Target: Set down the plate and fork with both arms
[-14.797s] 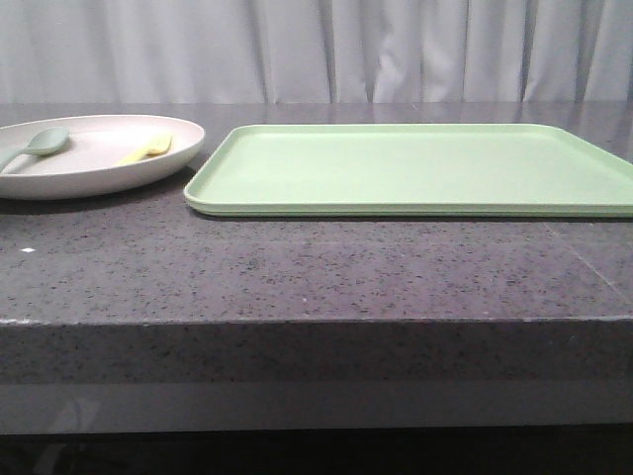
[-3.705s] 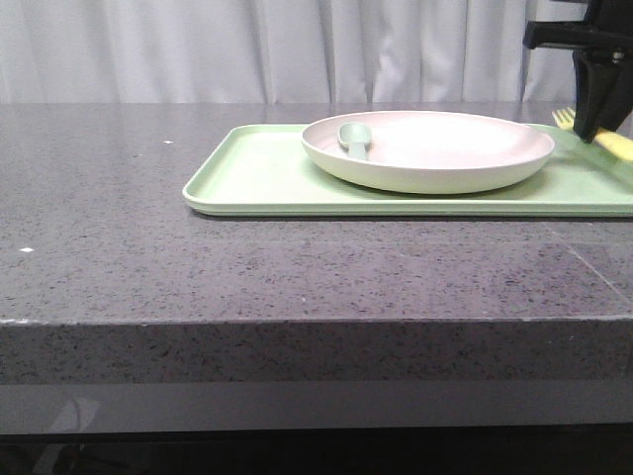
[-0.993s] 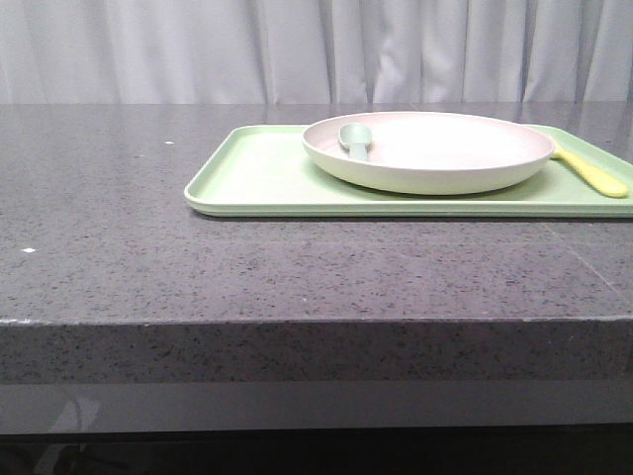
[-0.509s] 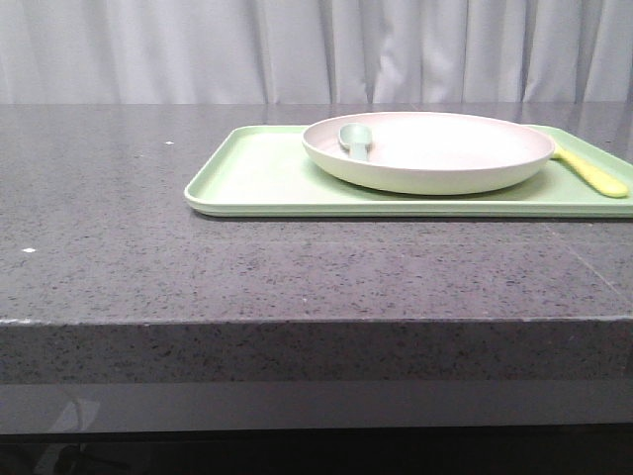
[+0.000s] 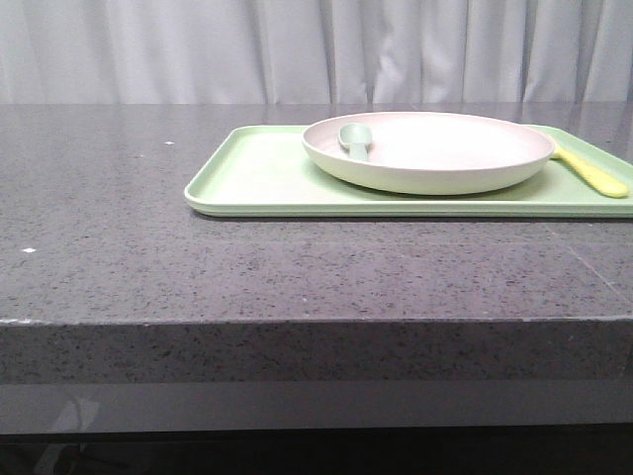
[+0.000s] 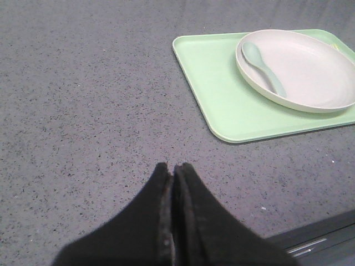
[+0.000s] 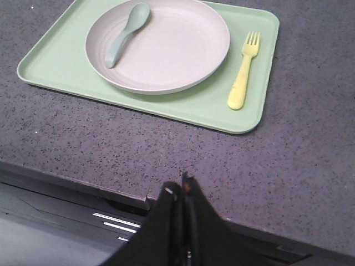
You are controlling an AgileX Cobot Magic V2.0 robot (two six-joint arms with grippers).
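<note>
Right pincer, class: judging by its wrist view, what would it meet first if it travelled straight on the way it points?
Probably bare tabletop first, then the near rim of the green tray and the plate beyond. The right pincer is shut and back near the table edge; it is well above the tabletop, so it may pass above.

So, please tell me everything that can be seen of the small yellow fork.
The small pale-yellow plastic fork is one matte piece: four short tines, a slim neck and a handle widening to a rounded end. It lies flat on the light-green rectangular tray, on the plate's right in the front view, beside the pinkish-cream round plate but apart from it, tines pointing away from the table's front edge. Only the tray touches it; no jaws are near.
</note>
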